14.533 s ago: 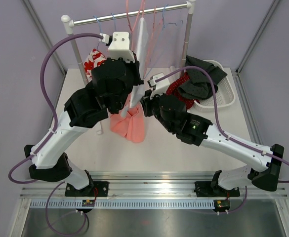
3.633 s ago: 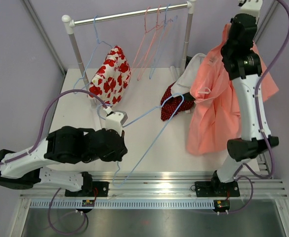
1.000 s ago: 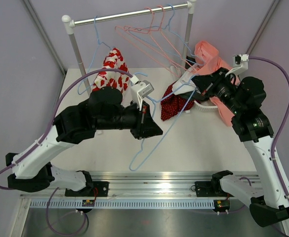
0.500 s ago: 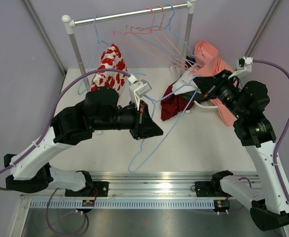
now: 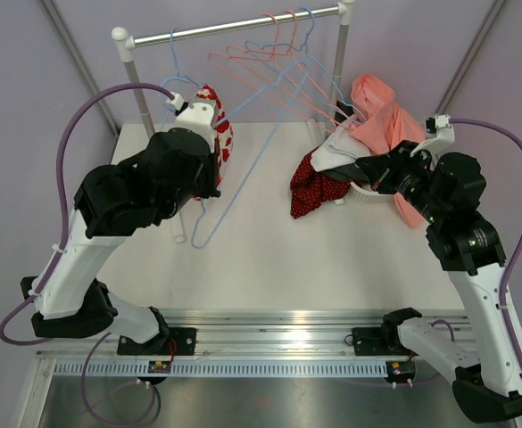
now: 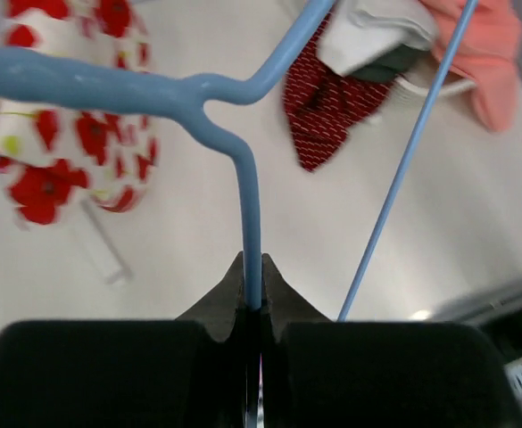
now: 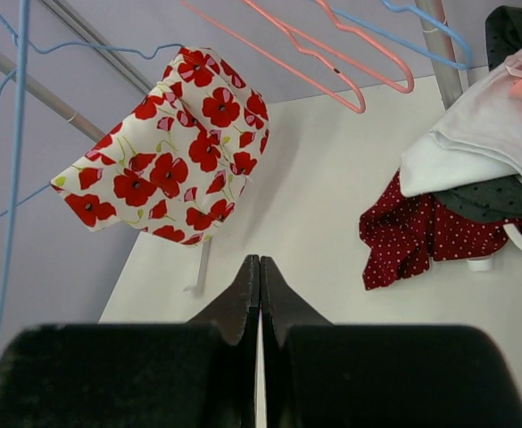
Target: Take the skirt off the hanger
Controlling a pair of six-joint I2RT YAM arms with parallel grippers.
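The coral skirt (image 5: 381, 102) lies heaped on the clothes pile at the back right, off any hanger; it also shows in the left wrist view (image 6: 493, 53). My left gripper (image 5: 200, 192) is shut on the wire of a bare blue hanger (image 5: 243, 160), seen close in the left wrist view (image 6: 247, 205). It holds the hanger up in front of the rack, tilted toward the rail. My right gripper (image 5: 360, 169) is shut and empty just in front of the pile, its fingertips (image 7: 259, 267) pressed together above the table.
The clothes rack rail (image 5: 234, 28) carries several pink and blue hangers (image 5: 278, 62) and a poppy-print garment (image 5: 214, 116), (image 7: 167, 169). A red dotted cloth (image 5: 314, 192) and a white cloth (image 5: 336, 147) spill from the white basket (image 5: 368, 193).
My left arm has swung the blue hanger up and left from the table's middle toward the rack. My right arm has shifted slightly, still beside the pile where the skirt lies.
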